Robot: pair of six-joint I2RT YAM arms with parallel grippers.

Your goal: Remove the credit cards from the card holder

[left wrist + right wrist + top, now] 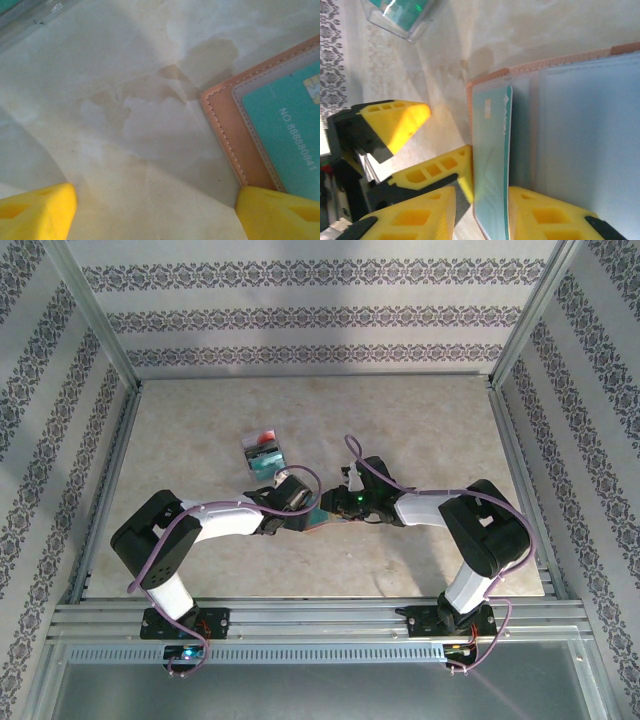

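The card holder (580, 125) lies open on the table, tan rim around grey-blue pockets. A teal credit card (492, 150) stands partly lifted out of its left pocket. My right gripper (482, 200) straddles the card's near end; one finger touches it and a gap shows at the other, so the jaws are open. My left gripper (155, 215) is wide open over bare table, its right fingertip (280, 212) resting at the card holder's rim (225, 130). From above, both grippers (300, 502) (342, 502) meet over the card holder (317, 520).
A clear plastic box (265, 453) holding teal and red cards stands just behind the left gripper, its corner in the right wrist view (400, 17). The left gripper's fingers (395, 120) crowd close beside the right gripper's. Metal frame rails edge the table.
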